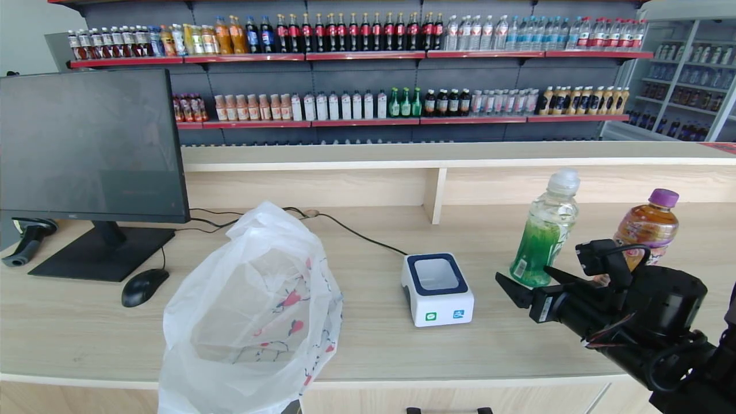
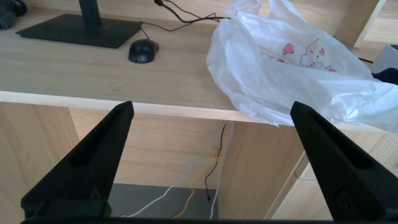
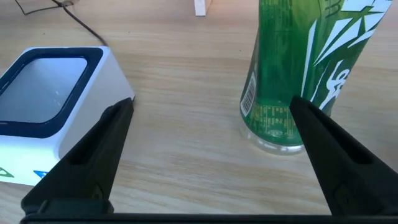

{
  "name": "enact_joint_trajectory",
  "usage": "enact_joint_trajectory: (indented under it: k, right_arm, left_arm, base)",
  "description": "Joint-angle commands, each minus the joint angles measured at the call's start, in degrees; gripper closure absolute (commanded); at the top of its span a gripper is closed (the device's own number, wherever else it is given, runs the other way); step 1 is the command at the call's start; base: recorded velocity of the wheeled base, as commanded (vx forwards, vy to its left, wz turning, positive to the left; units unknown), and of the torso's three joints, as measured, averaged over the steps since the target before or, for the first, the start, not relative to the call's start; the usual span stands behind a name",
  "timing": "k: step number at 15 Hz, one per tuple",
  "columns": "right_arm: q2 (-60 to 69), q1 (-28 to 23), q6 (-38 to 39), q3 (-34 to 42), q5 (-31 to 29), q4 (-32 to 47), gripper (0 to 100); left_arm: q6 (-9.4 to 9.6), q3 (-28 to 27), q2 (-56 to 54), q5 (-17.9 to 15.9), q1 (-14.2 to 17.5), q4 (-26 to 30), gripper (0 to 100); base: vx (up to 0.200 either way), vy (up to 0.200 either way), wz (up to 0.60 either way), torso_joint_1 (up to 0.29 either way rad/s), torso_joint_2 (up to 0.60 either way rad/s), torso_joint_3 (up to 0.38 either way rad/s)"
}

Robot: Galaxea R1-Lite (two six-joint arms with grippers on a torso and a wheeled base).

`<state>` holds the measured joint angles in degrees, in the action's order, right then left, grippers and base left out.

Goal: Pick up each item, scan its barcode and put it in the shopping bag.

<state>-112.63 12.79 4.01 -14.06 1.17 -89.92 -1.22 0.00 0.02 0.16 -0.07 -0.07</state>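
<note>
Checkout surface point(image 1: 374, 345) holds green bottle point(image 1: 543, 236) and orange bottle point(image 1: 647, 230) upright right of the scanner point(image 1: 437, 290), shopping bag point(image 1: 253, 322) standing left of it for drop-ins; right end effector point(image 1: 532, 284), wide open, faces the green bottle, likely for first pick; left end effector point(image 2: 211, 109) wide open, low before the shopping bag.

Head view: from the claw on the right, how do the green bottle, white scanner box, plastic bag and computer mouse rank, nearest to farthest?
From the right claw:
1. green bottle, just beyond its tips, right side.
2. white scanner box, in the middle.
3. plastic bag, left of the scanner, at the front edge.
4. computer mouse, far left, by the monitor stand.
</note>
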Motion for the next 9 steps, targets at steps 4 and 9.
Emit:
enact_joint_trajectory:
  k: [4,9]
  right_arm:
    - [1.1,-4.4,-0.6,-0.3,0.1,-0.1,0]
    - [0.5,-4.4,-0.6,-1.9,0.1,-0.1,0]
  left_arm:
    - [-0.01,0.0,0.0,0.0,0.0,0.0,0]
    - [-0.01,0.0,0.0,0.0,0.0,0.0,0]
  base:
    - [0.000,0.000,0.00,0.000,0.00,0.000]
    - [0.000,0.000,0.00,0.000,0.00,0.000]
